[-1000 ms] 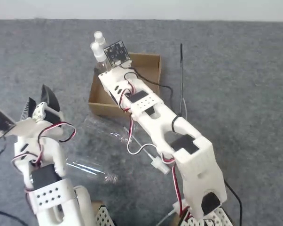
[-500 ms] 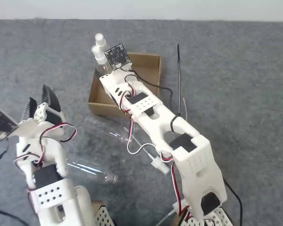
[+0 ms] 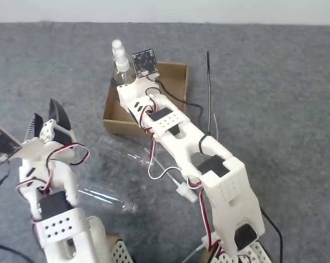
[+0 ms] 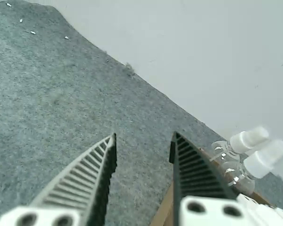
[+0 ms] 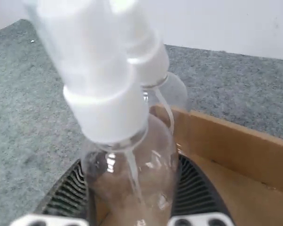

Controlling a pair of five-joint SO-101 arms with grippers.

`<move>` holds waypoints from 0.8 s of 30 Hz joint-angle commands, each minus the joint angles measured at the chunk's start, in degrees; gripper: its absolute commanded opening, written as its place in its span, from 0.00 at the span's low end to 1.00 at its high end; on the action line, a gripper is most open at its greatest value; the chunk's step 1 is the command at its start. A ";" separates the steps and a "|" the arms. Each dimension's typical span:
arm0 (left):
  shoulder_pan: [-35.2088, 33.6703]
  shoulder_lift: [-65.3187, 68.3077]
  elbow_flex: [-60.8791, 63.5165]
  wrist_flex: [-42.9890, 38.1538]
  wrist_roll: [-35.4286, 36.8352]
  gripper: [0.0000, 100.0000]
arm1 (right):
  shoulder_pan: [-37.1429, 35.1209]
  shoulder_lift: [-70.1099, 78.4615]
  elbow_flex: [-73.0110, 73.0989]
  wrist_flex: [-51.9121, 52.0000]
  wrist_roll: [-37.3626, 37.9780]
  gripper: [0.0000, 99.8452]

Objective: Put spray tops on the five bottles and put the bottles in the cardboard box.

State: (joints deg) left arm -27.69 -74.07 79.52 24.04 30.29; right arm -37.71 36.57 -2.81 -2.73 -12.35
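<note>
My right gripper (image 5: 131, 190) is shut on a clear bottle (image 5: 128, 162) with a white spray top (image 5: 104, 94), holding it upright at the far left corner of the cardboard box (image 5: 226, 141). A second capped bottle (image 5: 172, 92) stands just behind it. From above, the held bottle (image 3: 123, 70) rises over the box (image 3: 176, 67) at the end of the right arm. Two clear bottles without tops lie on the carpet, one (image 3: 120, 149) in front of the box and one (image 3: 107, 198) nearer the arm bases. My left gripper (image 3: 44, 116) is open and raised at the left, holding nothing (image 4: 141, 155).
Grey carpet covers the table. A thin black cable-tie tail sticks out from the right arm, right of the box. In the left wrist view the two capped bottles (image 4: 247, 153) show beyond the open fingers, beside the box edge (image 4: 162, 212).
The right arm has turned the held bottle slightly, so it now lines up with the other capped bottle. The left arm has barely moved.
</note>
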 commanded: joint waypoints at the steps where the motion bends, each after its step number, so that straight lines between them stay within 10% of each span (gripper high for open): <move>1: -0.18 -0.79 -0.75 -2.02 -0.62 0.18 | 0.57 0.92 -1.14 -3.30 -0.35 0.01; 12: -0.18 -0.79 -0.66 -1.85 -0.70 0.18 | 0.84 5.67 -0.88 -12.88 8.35 0.01; 24: -0.18 -0.79 -0.66 -1.85 -0.70 0.18 | 0.84 1.63 4.22 -12.88 8.62 0.25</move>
State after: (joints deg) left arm -27.78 -74.07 79.52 24.04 30.11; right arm -37.54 43.87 0.79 -14.51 -4.97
